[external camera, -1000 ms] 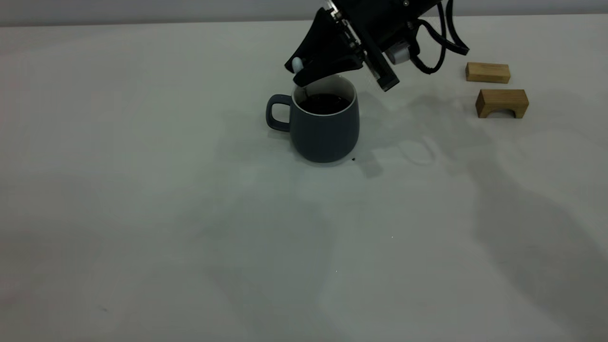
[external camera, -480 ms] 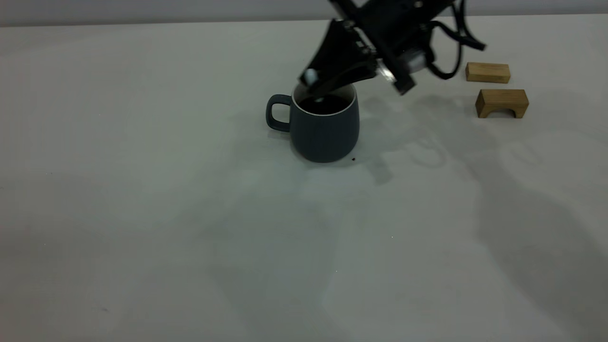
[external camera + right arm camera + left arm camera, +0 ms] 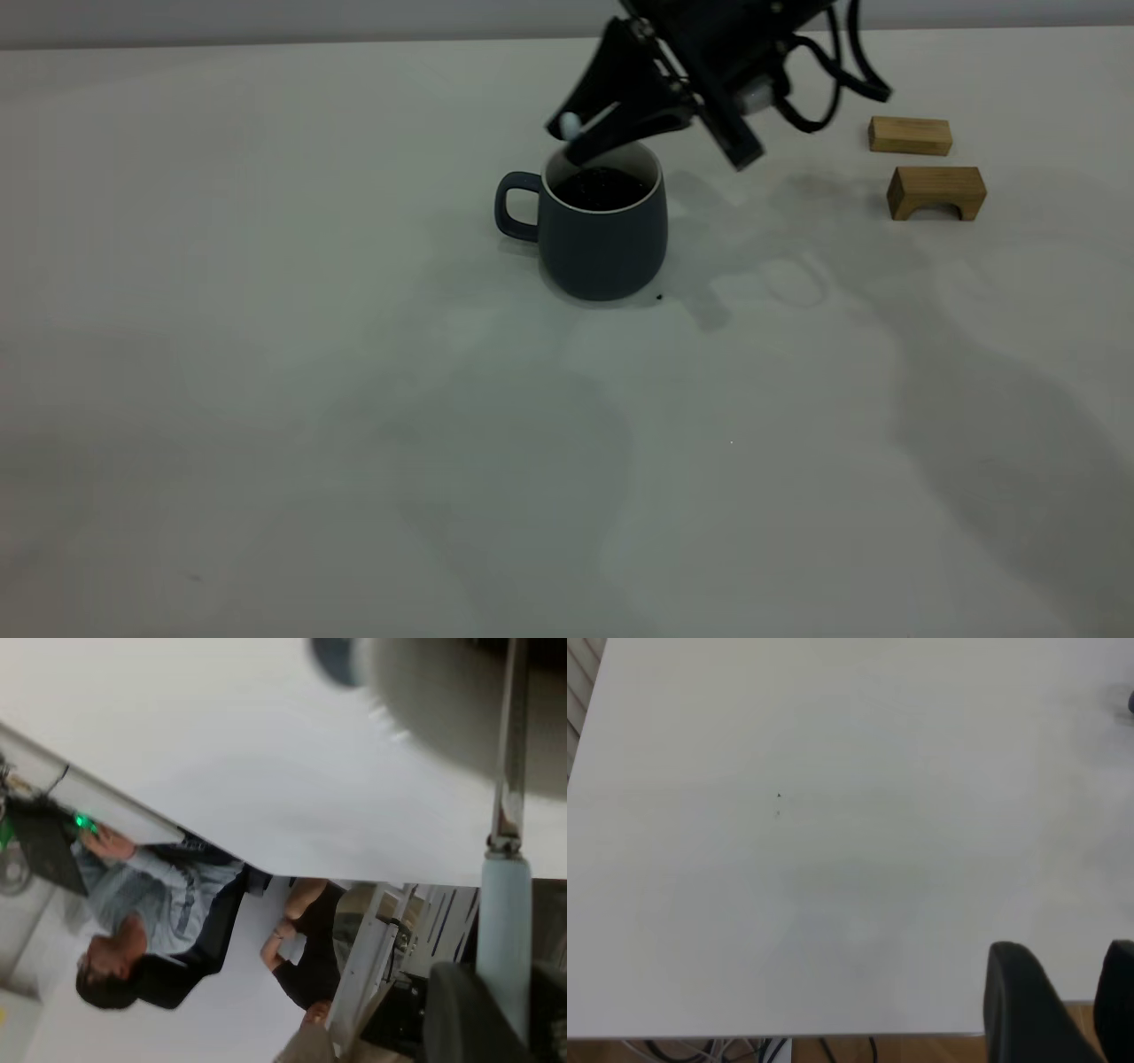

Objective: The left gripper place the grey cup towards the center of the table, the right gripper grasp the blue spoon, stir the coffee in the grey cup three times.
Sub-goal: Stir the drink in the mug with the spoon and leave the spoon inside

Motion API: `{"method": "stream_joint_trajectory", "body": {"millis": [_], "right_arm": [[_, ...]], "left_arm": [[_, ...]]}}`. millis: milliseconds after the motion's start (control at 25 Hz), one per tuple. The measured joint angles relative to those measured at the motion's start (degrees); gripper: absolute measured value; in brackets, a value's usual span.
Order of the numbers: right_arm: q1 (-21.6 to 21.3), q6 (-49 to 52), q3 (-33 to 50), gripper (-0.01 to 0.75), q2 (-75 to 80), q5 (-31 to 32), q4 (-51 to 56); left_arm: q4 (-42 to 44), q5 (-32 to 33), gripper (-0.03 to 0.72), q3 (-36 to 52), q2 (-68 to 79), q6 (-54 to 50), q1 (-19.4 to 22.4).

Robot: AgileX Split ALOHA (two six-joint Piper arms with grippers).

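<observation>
Stirring step: right gripper (image 3: 592,135) clamped on blue spoon (image 3: 507,904) over grey cup (image 3: 602,230) mid-table, bowl in coffee (image 3: 602,188); left gripper (image 3: 1059,1001) far from cup, fingers apart, empty; next finish stirring and release spoon

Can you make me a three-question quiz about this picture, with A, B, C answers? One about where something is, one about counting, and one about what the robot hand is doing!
1. Where is the grey cup?
A. Beside the wooden blocks, touching them
B. Near the middle of the table
C. Held up by the left gripper

2. How many wooden blocks are there?
A. One
B. Two
C. Four

3. What is the right gripper doing?
A. Holding the blue spoon over the cup
B. Resting open on the table
C. Gripping the cup's handle

Answers: 1 B, the cup stands alone mid-table. 2 B, a flat block and an arched block. 3 A, its fingers clamp the pale handle.
</observation>
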Motion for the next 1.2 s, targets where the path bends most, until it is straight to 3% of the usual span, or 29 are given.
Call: {"method": "stream_joint_trajectory", "body": {"millis": [200,560,1200], "right_arm": [[0.07,6.19,0.00,0.135,0.00,0.19,-2.93],[2.13,0.46,0.00,0.135,-1.82,0.30,1.99],[2.13,3.13,0.00,0.135,-18.34,1.90,-15.59]], "left_arm": [[0.00,0.00,0.276,0.00,0.00,0.00,0.00],[0.00,0.00,0.276,0.00,0.00,0.00,0.00],[0.00,0.00,0.276,0.00,0.00,0.00,0.00]]}}
